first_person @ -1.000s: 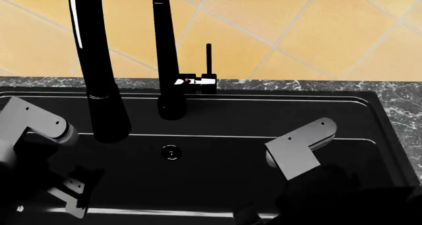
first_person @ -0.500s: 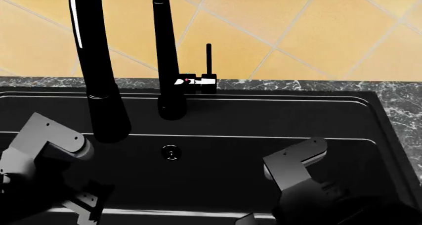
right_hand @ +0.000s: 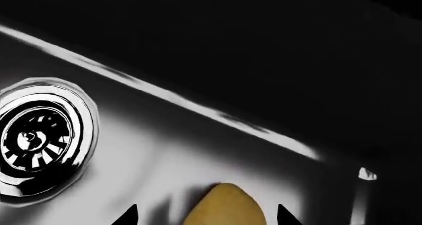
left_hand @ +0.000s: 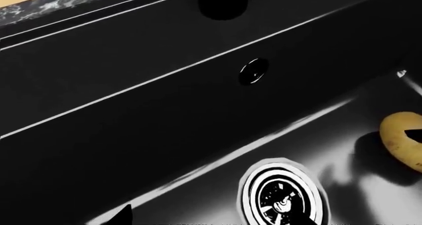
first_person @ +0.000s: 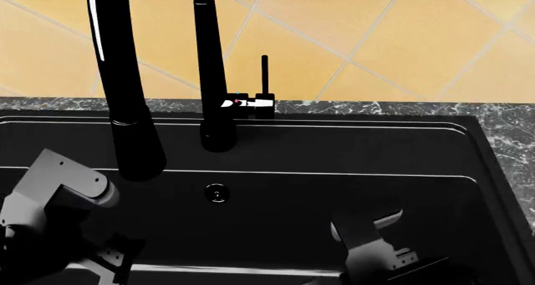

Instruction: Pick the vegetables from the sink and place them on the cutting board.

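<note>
Down inside the sink (first_person: 351, 153), both arms reach toward the floor of the basin.

Between the right gripper's (right_hand: 206, 216) two dark fingertips, spread apart with nothing held, lies the end of the potato (right_hand: 223, 205), with the drain (right_hand: 39, 138) off to one side. Whether the left gripper is wide or narrow cannot be told; its camera shows the potato at the frame's edge, the drain nearer, and the faucet (first_person: 125, 91) beyond.

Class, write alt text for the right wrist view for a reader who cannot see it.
A yellowish-tan potato lies on the black sink floor, between the two dark fingertips of the right pincer. A round metal drain sits off to one side.
</note>
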### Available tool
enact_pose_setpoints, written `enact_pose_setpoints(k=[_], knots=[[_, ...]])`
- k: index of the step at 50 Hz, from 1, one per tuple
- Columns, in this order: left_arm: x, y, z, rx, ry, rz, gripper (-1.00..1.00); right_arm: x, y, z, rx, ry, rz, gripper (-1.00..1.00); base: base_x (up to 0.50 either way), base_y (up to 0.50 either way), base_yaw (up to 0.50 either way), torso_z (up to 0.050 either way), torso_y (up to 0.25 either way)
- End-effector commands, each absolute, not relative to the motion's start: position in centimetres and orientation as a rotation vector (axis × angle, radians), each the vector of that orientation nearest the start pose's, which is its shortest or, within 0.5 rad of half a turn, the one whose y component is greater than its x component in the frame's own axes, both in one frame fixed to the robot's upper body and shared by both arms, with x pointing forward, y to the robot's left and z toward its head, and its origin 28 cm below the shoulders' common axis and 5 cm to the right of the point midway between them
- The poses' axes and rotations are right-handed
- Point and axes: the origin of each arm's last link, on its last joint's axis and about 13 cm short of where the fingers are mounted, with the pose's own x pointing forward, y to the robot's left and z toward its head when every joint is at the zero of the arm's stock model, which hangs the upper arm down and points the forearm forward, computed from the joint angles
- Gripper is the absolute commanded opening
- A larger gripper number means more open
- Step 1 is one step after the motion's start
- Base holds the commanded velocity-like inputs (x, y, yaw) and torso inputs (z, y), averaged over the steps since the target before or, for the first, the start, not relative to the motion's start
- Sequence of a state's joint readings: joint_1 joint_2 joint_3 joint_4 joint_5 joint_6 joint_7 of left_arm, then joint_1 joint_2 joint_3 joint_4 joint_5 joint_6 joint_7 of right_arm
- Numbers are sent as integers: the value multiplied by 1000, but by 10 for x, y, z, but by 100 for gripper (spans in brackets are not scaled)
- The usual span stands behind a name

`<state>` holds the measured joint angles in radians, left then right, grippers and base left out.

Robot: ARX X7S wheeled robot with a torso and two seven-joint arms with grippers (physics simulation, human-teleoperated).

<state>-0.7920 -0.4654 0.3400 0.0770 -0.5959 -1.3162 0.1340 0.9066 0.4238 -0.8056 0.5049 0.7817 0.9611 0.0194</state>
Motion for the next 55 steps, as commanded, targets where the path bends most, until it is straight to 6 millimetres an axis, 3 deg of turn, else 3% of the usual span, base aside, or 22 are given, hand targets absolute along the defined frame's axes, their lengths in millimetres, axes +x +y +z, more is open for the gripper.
enact_pose_setpoints(k=[1, 19, 27, 36, 37, 44, 55], knots=[[299, 260, 155, 176, 648, -419, 100, 332, -144, 64, -233, 922, 286, 100, 0, 0, 0, 0, 0], [295, 264, 152, 166, 656, -419, 100, 314, -153, 38, -206, 995, 267, 100, 0, 0, 0, 0, 0], [295, 264, 150, 164, 662, -423, 100, 318, -159, 28, -128, 1021, 241, 100, 0, 0, 0, 0, 0], [296, 262, 148, 163, 666, -425, 100, 317, -157, 21, -151, 1031, 251, 100, 0, 0, 0, 0, 0], [296, 262, 148, 162, 665, -426, 100, 318, -157, 23, -154, 1014, 243, -100, 0, 0, 0, 0, 0], [294, 262, 148, 162, 669, -433, 100, 315, -149, 47, -227, 929, 274, -100, 0, 0, 0, 0, 0], [296, 259, 149, 155, 662, -428, 100, 313, -142, 113, -260, 764, 314, -100, 0, 0, 0, 0, 0]])
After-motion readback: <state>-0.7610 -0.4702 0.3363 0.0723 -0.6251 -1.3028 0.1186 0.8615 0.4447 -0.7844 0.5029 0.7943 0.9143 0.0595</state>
